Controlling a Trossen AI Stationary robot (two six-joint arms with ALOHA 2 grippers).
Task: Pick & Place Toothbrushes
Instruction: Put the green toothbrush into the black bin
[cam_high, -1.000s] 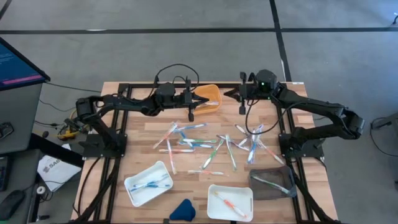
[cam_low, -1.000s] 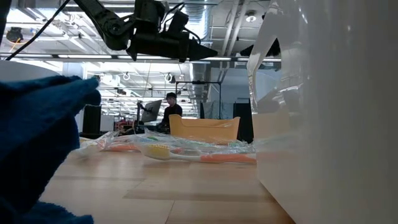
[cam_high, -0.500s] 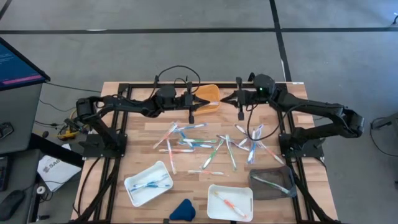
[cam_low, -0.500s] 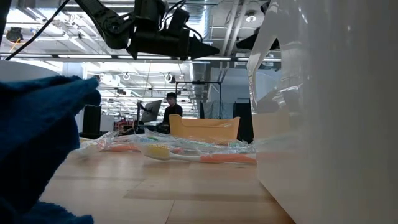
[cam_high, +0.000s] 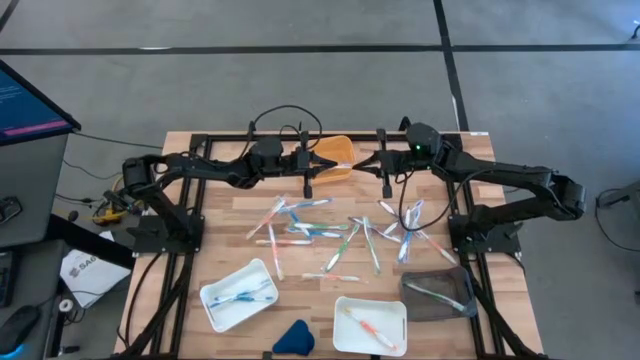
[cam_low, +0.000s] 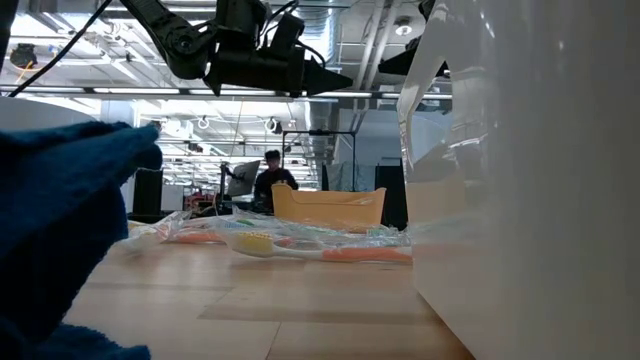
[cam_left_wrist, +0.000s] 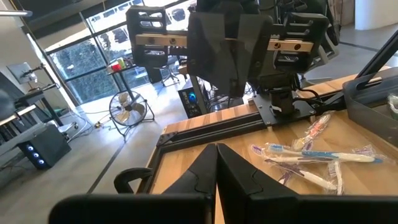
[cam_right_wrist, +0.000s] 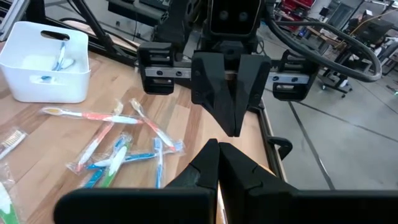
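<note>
While both arms hung over the upper middle of the counter, nose to nose, neither carried anything: the left gripper had its fingers pressed shut on nothing, and the right gripper, facing it just across a small gap, had its fingers shut and empty as well.

By my reckoning the sorting had barely begun. Most of the toothbrushes lay loose in a scatter across the centre of the frame, below the two grippers. A white tray at the lower left held a couple of blue ones, a second white tray at the bottom centre held an orange one, and a dark tray at the lower right held what looked like a green one. An orange bin sat at the upper centre, partly under the left gripper; I could not tell what was in it. A dark-blue wedge lay at the bottom edge.

The loose brushes pointed every way. Those at the left of the scatter lay mostly across the frame or on a slant; those at the right ran more up and down, several crossing one another.
</note>
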